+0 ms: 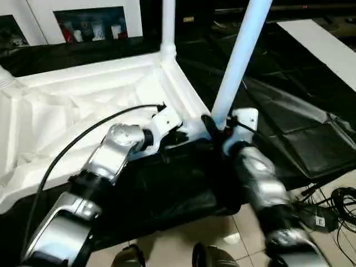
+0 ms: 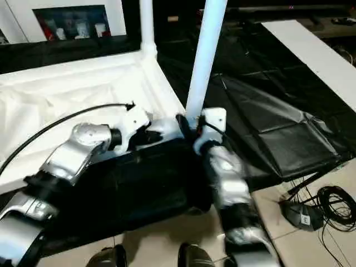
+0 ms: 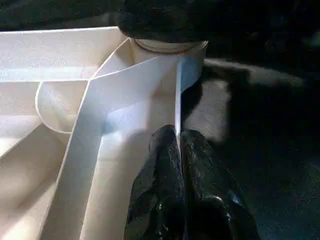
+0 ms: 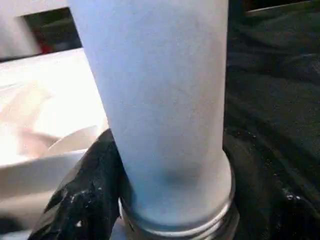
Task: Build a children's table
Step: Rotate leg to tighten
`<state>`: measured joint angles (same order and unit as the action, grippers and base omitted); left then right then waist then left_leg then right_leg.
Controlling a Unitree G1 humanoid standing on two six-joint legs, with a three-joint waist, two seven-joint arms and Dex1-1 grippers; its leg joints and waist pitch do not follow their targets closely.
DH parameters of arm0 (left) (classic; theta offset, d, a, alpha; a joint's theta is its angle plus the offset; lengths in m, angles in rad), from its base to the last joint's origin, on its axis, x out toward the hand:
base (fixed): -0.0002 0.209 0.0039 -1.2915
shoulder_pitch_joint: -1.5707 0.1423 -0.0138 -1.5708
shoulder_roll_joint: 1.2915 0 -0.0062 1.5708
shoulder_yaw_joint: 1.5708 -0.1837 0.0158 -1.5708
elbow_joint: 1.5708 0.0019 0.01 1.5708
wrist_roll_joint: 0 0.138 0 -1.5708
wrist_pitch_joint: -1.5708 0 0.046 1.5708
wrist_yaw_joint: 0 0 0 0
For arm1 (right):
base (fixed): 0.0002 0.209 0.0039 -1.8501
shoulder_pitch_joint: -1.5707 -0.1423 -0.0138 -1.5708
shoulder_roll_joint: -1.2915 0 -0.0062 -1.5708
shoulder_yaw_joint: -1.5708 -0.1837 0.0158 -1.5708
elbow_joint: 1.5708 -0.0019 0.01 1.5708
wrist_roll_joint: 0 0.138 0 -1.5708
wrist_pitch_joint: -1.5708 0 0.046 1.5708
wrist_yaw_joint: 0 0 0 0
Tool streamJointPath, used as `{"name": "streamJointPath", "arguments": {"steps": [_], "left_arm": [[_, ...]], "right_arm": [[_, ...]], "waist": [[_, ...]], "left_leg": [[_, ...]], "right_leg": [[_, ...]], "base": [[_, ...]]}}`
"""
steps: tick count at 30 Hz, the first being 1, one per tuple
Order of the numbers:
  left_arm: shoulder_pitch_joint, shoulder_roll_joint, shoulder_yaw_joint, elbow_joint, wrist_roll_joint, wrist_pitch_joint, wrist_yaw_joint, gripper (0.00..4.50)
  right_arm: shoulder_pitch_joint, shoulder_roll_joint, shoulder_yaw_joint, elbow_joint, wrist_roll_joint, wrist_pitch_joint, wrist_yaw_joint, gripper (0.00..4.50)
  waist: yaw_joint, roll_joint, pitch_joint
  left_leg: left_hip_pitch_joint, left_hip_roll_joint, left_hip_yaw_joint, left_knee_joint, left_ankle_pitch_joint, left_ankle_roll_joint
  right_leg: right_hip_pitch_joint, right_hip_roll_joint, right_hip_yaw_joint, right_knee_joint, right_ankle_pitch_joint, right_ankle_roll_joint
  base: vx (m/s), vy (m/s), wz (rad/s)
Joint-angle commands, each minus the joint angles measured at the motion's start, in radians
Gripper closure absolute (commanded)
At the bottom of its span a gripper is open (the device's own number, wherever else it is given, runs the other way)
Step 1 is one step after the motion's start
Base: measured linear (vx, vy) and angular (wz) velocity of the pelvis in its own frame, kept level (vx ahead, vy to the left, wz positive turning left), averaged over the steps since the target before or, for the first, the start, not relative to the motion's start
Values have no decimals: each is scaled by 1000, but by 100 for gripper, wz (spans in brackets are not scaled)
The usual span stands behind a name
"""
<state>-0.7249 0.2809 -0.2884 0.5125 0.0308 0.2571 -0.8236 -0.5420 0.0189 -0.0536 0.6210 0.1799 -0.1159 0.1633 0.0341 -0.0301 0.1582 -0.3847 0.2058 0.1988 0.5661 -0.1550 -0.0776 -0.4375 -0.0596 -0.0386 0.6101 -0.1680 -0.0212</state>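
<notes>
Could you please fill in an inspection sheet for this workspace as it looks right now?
Surface: black sheet under the work.
Job's things: table top upside down; near leg upright at its corner; far leg standing in its socket.
Clutter: nothing seen.
Grippers: left gripper jaws shut on a table top rib; right gripper holds the near leg's base.
Cables: black cable over left forearm; floor cables.
Surroundings: cabinet, tiled floor.

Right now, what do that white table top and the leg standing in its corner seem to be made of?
The table top looks like moulded white plastic: thin ribs, rounded socket, semi-matte sheen. The leg looks like the same smooth white plastic, a seamless tapered tube, though painted metal can't be ruled out. The right pincer sits at its base.
</notes>
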Motion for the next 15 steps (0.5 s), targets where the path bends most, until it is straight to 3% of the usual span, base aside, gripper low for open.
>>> {"name": "streamJointPath", "arguments": {"steps": [1, 6, 7, 9, 15], "left_arm": [[4, -8, 38, 70, 22, 4, 83, 450], [8, -9, 35, 69, 21, -8, 78, 450], [11, -7, 33, 65, 19, -9, 73, 450], [17, -2, 31, 56, 16, -12, 65, 450], [36, 11, 29, 29, 12, -24, 43, 450]], "right_arm": [[-10, 18, -41, 97, -35, -42, -138, 187], [-41, 46, -5, 126, -66, -73, -99, 187], [-40, 46, -1, 122, -68, -74, -90, 131], [-38, 44, 9, 114, -66, -95, -72, 117], [-43, -10, 16, 75, -83, -134, -52, 67]], "waist": [[0, 8, -73], [0, 3, -71], [-1, 3, -71], [-1, 2, -70], [-5, -1, -69]], "left_leg": [[16, 13, -10, -58, -185, 20], [13, 12, -8, -59, -181, 49], [13, 11, -8, -59, -188, 53], [14, 14, -9, -61, -206, 51], [12, 15, -10, -62, -213, 44]], "right_leg": [[54, -64, 46, -72, -175, -208], [61, -60, 46, -68, -120, -205], [60, -60, 45, -70, -133, -204], [59, -63, 45, -74, -182, -194], [58, -62, 45, -76, -213, -185]], "base": [[0, 0, 0], [0, 0, 0], [0, 0, 0], [0, 0, 0], [0, 0, 0]]}}
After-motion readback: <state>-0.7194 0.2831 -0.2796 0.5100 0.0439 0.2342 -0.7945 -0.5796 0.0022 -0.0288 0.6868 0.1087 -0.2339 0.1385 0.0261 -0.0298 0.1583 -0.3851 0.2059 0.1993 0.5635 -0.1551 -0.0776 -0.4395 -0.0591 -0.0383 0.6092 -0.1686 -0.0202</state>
